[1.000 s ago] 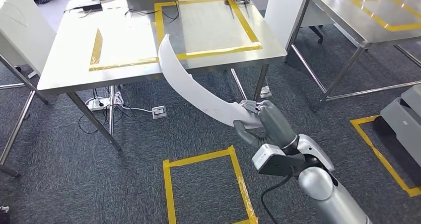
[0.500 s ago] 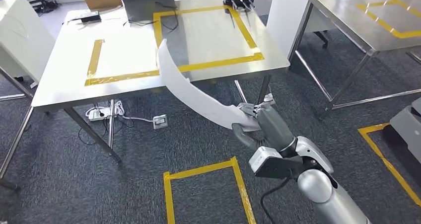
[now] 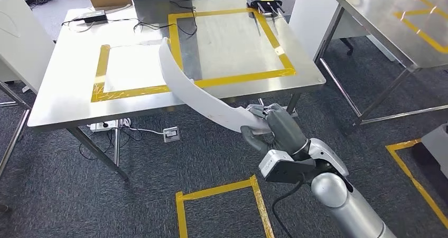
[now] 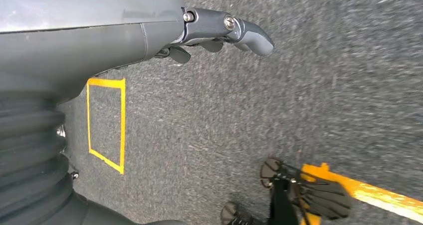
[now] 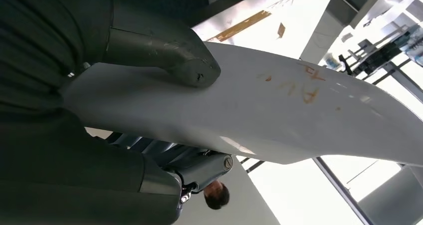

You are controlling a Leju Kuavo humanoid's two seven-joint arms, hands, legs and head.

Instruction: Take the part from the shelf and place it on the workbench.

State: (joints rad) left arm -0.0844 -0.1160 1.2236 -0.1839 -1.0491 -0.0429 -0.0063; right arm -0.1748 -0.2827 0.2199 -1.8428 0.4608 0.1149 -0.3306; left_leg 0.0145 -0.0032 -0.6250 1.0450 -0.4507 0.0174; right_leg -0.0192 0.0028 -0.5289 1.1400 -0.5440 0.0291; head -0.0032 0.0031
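Carrying white part (image 3: 201,93) clamped in right hand (image 3: 277,127) toward workbench (image 3: 63,95); left hand (image 4: 149,30) empty, fingers apart. Next: lowering inside yellow tape.

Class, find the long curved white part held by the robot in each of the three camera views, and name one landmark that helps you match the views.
Head view: the long curved white part arcs from the right hand up over the steel workbench.
Left wrist view: not in it; the left hand hangs over grey carpet.
Right wrist view: the part crosses the picture, with the grey thumb pressed on it.
Shared landmark: the workbench's yellow tape.
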